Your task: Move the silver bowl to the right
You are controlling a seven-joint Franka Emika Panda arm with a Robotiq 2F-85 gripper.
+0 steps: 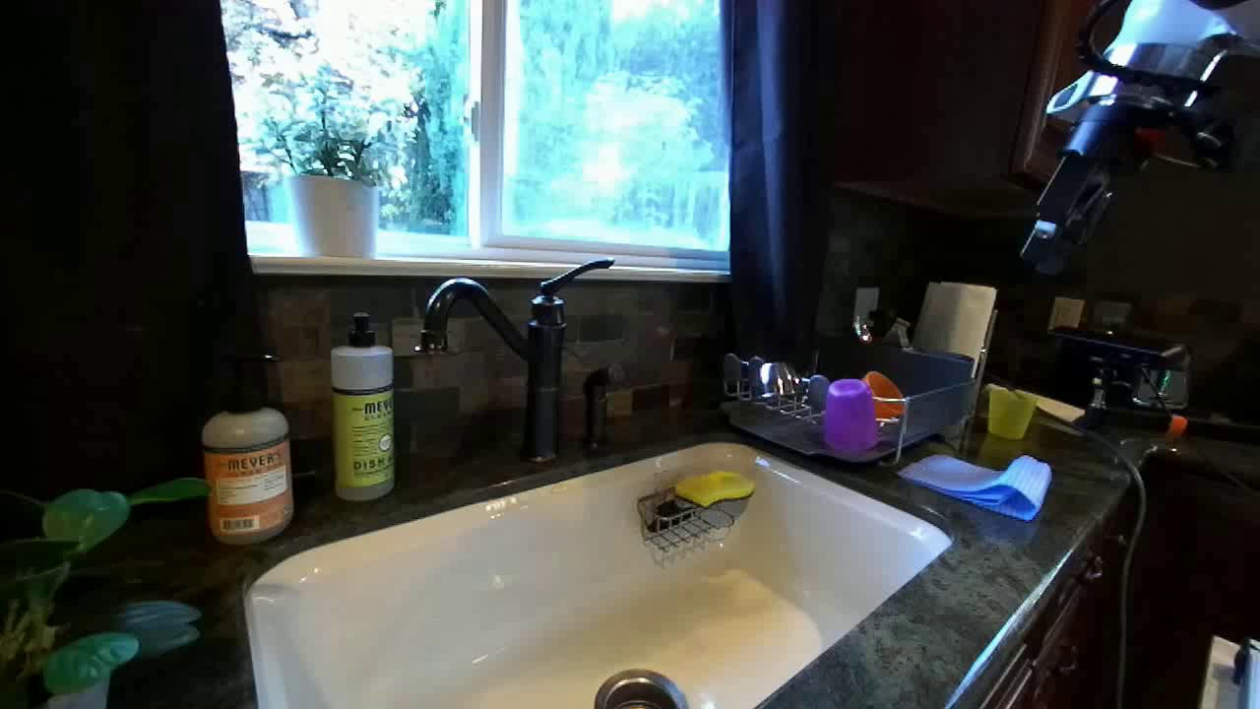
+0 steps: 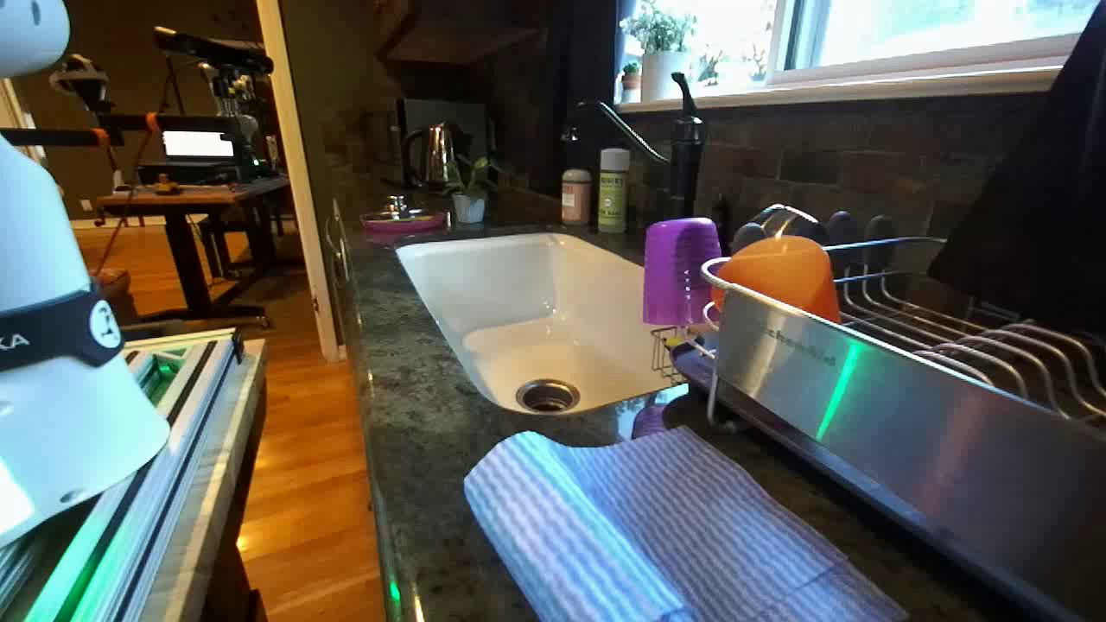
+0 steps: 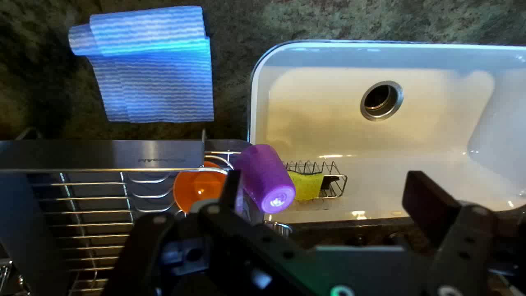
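A shiny silver piece of metal in the dish rack looks like the silver bowl (image 1: 781,379), with its lower part hidden by the rack. It also shows as a bright curve behind the orange cup in an exterior view (image 2: 782,218). In the wrist view only a shiny curved edge (image 3: 280,228) shows, by the purple cup's base; the gripper hides the rest. My gripper (image 3: 326,183) is open and empty. In an exterior view it (image 1: 1048,251) hangs high in the air, well above the counter and apart from everything.
The dish rack (image 2: 778,371) holds an upside-down purple cup (image 1: 850,416) and an orange cup (image 2: 778,275). A blue cloth (image 3: 152,70) lies beside it. The white sink (image 3: 320,102) has a wire caddy with a yellow sponge (image 3: 306,185). The faucet (image 1: 544,379) stands behind the sink.
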